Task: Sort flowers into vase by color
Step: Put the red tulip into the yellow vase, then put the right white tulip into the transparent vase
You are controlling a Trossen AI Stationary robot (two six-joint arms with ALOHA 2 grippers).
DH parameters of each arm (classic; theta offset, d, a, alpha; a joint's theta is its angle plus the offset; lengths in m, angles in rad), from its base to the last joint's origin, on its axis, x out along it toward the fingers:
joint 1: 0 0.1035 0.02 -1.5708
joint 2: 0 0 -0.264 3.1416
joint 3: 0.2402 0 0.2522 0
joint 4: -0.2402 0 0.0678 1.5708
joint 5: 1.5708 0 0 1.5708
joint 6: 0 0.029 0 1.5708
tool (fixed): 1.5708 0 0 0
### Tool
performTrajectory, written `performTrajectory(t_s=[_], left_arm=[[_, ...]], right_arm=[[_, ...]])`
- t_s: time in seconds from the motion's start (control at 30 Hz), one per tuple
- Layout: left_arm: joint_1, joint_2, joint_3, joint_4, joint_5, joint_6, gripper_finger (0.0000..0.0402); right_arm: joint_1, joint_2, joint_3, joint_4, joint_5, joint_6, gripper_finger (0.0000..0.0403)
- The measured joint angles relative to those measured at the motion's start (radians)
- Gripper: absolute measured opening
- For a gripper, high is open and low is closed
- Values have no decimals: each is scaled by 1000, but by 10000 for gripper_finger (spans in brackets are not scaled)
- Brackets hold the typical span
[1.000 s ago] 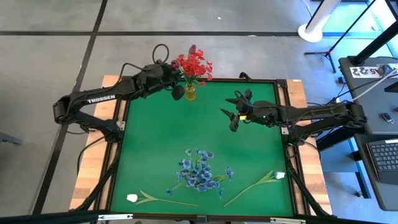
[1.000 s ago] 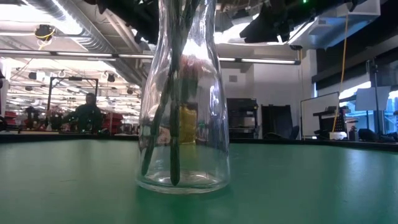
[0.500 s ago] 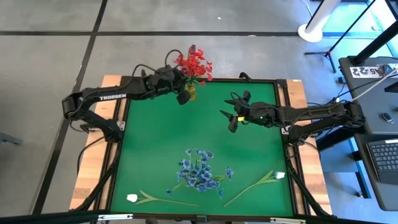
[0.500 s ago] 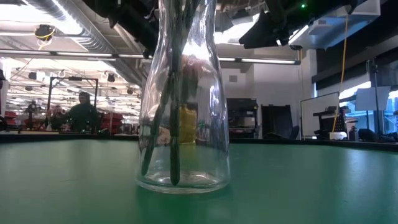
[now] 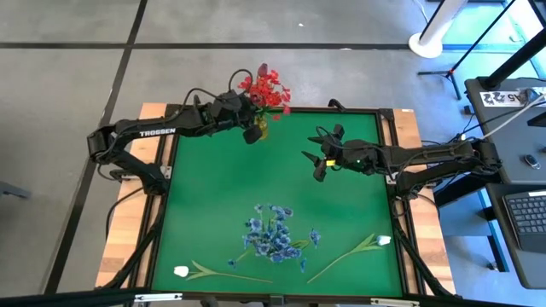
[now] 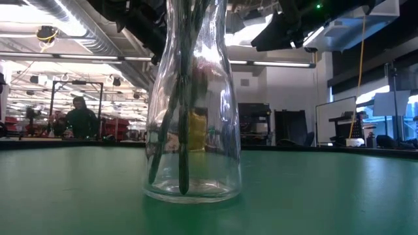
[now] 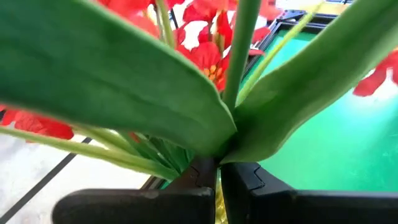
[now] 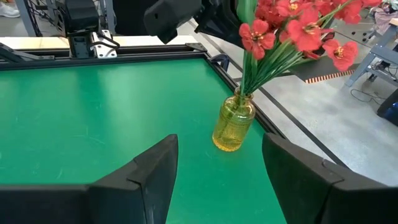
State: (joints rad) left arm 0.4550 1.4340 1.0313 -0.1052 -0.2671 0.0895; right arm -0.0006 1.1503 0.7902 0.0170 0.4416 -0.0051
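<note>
A small yellow vase point(image 5: 260, 128) point(image 8: 233, 124) stands at the table's far edge and holds a bunch of red sprays point(image 5: 266, 87) with a dark red rosebud point(image 5: 264, 66) on top. My left gripper point(image 5: 251, 132) point(image 7: 217, 177) is at this vase's mouth, shut on a green leafy stem. My right gripper point(image 5: 314, 160) point(image 8: 217, 168) hovers open over mid-table, facing the vase. Blue sprays point(image 5: 273, 234) lie in a heap on the near half of the mat. One white tulip point(image 5: 182, 271) lies near the left corner, the other point(image 5: 384, 240) toward the right. My left gripper pinches a green stem point(image 7: 219, 158) between its two fingers, just where two broad leaves branch off. The fingers come in roughly level from the table's left, just above the yellow vase's mouth. The stem rises upright among the red sprays; which bloom it carries I cannot tell.
A clear glass vase point(image 6: 192, 98) with green stems in it stands close to the low camera. The green mat has a raised dark frame point(image 5: 166, 179). Open mat lies between the yellow vase and the blue heap. People sit in the room far behind the table.
My left arm has reached a little further toward the table's right, bringing its gripper against the yellow vase's mouth. The red bunch has hardly moved. My right arm has kept still.
</note>
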Motion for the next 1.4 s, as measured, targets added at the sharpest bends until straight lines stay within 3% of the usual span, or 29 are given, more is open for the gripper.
performTrajectory(t_s=[0.4,0.67,0.97,1.17,1.4], left_arm=[[46,2,0,-59,96,-29,13],[47,2,0,-75,101,-35,25],[38,1,-2,-166,96,-27,133],[10,-38,-2,-224,28,-15,209],[-26,-124,-2,-284,-30,-25,253]], right_arm=[[0,0,0,2,0,0,231],[0,0,0,1,0,0,231],[0,0,0,1,0,0,231],[0,0,0,1,0,0,231],[0,0,1,1,1,0,231]])
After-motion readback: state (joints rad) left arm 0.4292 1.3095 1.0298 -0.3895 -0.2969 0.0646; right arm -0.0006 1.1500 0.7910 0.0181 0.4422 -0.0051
